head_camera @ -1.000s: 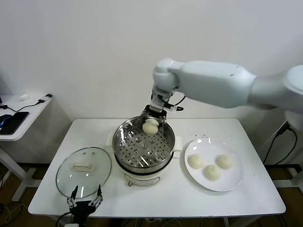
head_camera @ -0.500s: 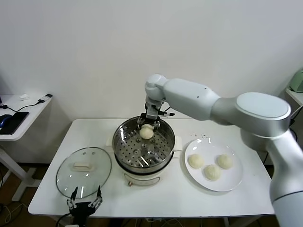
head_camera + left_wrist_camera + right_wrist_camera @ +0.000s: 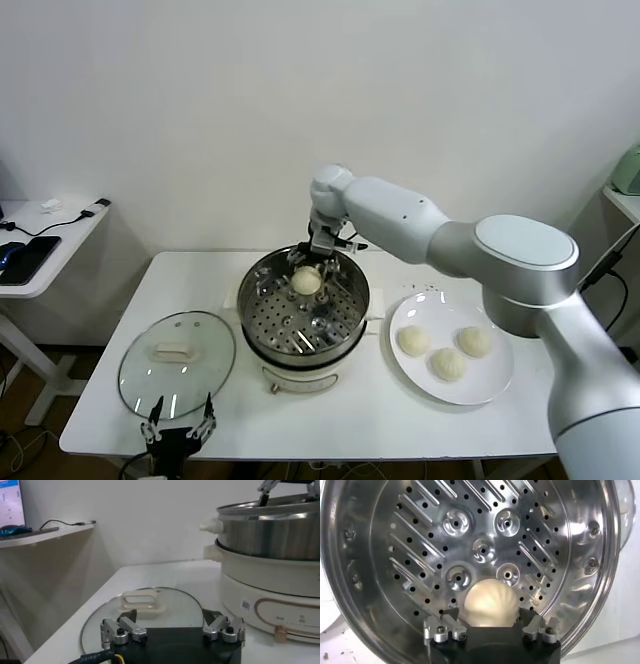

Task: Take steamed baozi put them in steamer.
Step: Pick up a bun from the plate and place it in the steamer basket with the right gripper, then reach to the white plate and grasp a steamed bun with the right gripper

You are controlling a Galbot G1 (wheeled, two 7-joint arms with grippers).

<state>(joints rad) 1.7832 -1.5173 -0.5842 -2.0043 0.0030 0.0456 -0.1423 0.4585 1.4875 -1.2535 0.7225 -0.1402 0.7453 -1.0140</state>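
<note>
The steel steamer [image 3: 247, 300] stands mid-table on its cream base [image 3: 270, 587]. One baozi [image 3: 306, 282] rests on the perforated tray [image 3: 470, 530] at the far side of the pot. My right gripper [image 3: 308, 268] reaches down into the pot, and its open fingers straddle that baozi [image 3: 491, 602] with small gaps on both sides. Three more baozi [image 3: 413, 340] [image 3: 447, 363] [image 3: 474, 341] lie on the white plate [image 3: 482, 386] to the right of the steamer. My left gripper [image 3: 180, 428] is parked open and empty at the table's front edge, near the lid.
The round glass lid [image 3: 177, 362] with its white handle [image 3: 142, 601] lies flat to the left of the steamer. A small side table [image 3: 45, 240] with a phone and cables stands farther left. A white wall is close behind the table.
My right gripper has moved down and slightly left into the pot with the baozi. The baozi now sits on the tray and the fingers stand apart from it.
</note>
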